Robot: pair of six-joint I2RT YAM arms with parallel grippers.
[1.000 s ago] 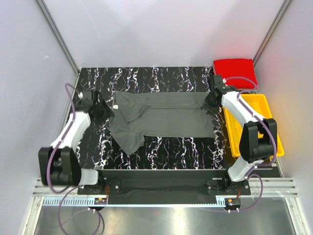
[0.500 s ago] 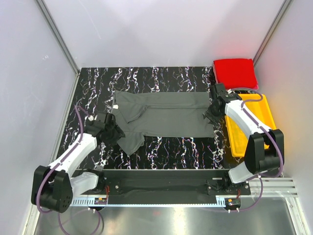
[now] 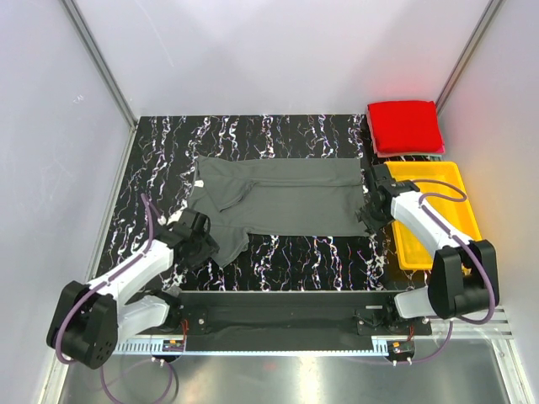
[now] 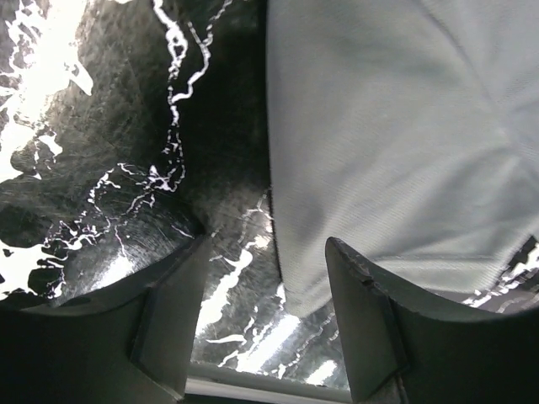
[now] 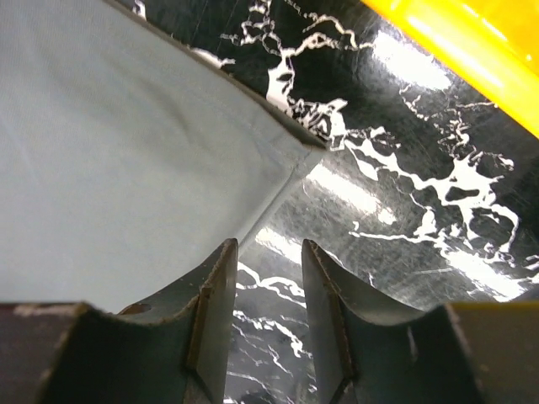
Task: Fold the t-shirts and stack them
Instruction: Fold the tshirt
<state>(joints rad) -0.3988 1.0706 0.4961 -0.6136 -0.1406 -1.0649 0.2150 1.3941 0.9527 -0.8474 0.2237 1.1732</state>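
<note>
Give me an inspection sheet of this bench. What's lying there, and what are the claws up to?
Surface: black marbled table, glossy.
Job's things: grey shirt spread flat mid-table, one near-left flap sticking out; red cloth folded at the far right.
Clutter: nothing seen.
Claws: left claw open, low over the shirt's near-left corner; right claw open, at the shirt's near-right corner.
Cables: purple cables loop along both arms, one over the bin.
Surroundings: yellow bin right of the table; white walls; metal posts.
</note>
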